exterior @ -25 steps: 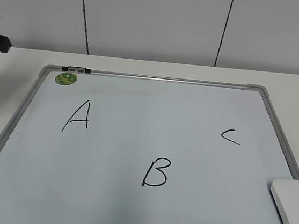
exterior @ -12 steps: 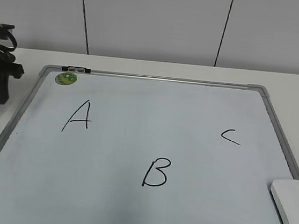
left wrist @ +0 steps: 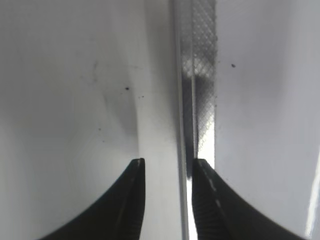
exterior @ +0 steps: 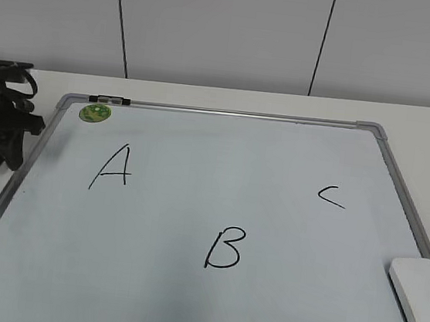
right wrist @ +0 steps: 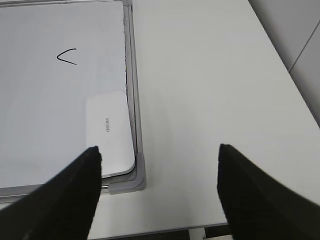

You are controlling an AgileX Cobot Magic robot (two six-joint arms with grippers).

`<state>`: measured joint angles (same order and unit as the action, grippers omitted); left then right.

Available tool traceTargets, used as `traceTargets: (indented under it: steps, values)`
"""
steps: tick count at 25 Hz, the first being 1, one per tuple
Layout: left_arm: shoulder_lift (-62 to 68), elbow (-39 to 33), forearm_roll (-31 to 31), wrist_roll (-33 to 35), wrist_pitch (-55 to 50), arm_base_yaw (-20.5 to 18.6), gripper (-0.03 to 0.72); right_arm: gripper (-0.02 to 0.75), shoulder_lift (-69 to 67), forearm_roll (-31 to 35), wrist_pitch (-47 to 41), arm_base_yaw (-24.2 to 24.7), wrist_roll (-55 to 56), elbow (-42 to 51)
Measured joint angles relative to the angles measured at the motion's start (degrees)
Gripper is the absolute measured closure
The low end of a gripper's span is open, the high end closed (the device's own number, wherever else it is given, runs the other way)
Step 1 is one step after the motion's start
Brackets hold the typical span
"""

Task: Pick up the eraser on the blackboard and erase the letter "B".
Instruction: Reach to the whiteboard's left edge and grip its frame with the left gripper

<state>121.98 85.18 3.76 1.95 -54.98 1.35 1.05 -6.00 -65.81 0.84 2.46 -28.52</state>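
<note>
The eraser (right wrist: 110, 134) lay flat in the blackboard (exterior: 194, 205) corner, long side running along the frame edge. Right gripper (right wrist: 159, 150) hung wide open above it; left gripper (left wrist: 167, 167) was partly open, holding nothing.

The left gripper (left wrist: 167, 172) hangs just above the blackboard's grey metal frame (left wrist: 202, 75), its two dark fingers (left wrist: 131, 200) parted by a narrow gap. One finger lies over the frame, the other beside it over the white table (left wrist: 65, 100). The board's pale surface (left wrist: 270, 125) lies beyond the frame.
</note>
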Motion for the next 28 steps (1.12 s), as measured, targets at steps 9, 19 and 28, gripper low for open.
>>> traceTargets:
  steps: [9,19,28]
  values:
    - [0.94,0.14,0.88,0.04,0.17,0.00,0.449,0.202,0.00,0.00,0.00,0.00,0.00,0.00]
    - [1.79,0.39,3.16,0.13,0.54,0.00,0.450,0.202,0.00,0.00,0.00,0.00,0.00,0.00]
    - [1.79,0.39,3.27,0.13,0.59,0.00,0.477,0.202,0.00,0.00,0.00,0.00,0.00,0.00]
